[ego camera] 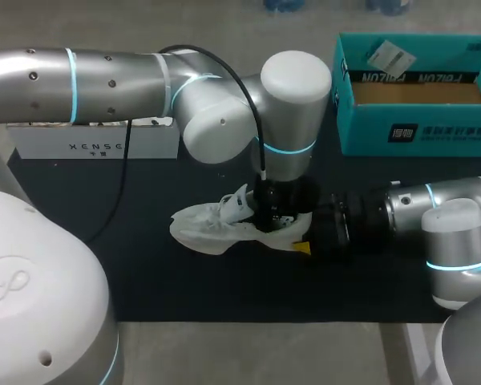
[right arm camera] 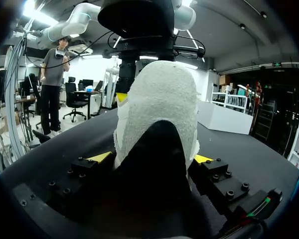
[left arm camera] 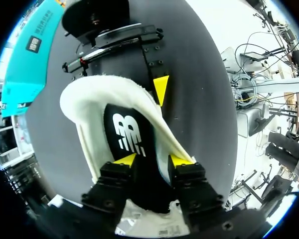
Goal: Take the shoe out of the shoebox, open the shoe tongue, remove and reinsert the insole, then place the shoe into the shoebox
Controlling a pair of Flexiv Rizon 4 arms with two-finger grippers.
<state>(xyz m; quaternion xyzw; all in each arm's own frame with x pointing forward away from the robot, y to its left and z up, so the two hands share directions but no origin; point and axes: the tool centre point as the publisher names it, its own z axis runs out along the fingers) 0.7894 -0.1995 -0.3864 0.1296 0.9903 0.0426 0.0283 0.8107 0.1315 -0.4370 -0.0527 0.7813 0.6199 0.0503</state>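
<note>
You have the shoe (ego camera: 212,228) out of the shoebox (ego camera: 361,132) and lying on the black mat (ego camera: 144,273), well apart from the box, so the first step is done. Your right gripper (right arm camera: 153,158) brackets the heel and looks clamped on it, while your left gripper (left arm camera: 153,160) hangs spread over the shoe's mouth, one tip above the black insole (left arm camera: 127,134) and the other seemingly outside the side wall, pinching nothing. With the insole lying inside, you are likely at the insole step, and boxing the shoe remains.
</note>
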